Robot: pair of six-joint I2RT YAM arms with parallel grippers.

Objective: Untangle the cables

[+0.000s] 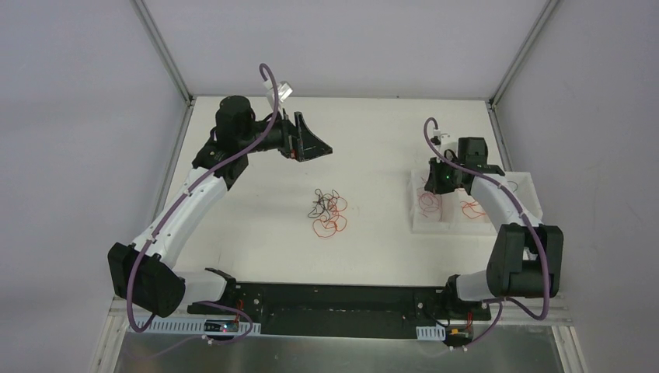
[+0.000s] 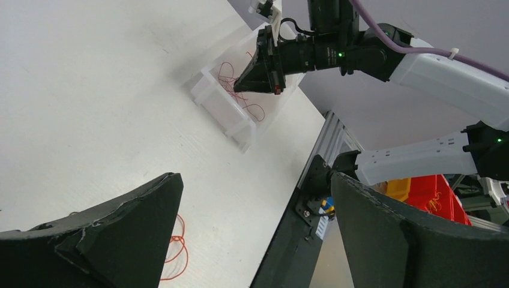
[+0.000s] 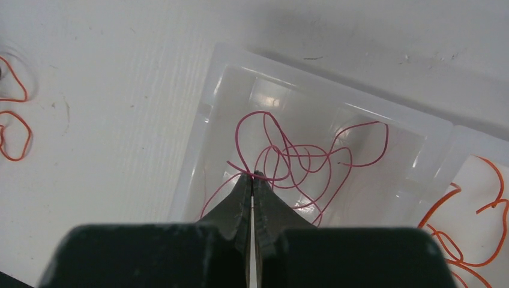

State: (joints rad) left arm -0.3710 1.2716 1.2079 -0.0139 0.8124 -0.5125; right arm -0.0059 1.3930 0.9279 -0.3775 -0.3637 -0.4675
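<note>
Two hands inspected. Left hand (image 1: 311, 140) stands wide open, raised over the worktop (image 1: 373, 148), holding nothing. The wad (image 1: 327, 212) of cables lies mid-worktop. Right hand (image 3: 252, 175) is closed, tips on a red strand (image 3: 282, 150) in the tray (image 3: 336, 81); we cannot confirm a hold. We judge the cables light, limp and snag-prone: pinch one strand at the wad's edge.

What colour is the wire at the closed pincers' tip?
The wire is pinkish red, clearest in the right wrist view.
</note>
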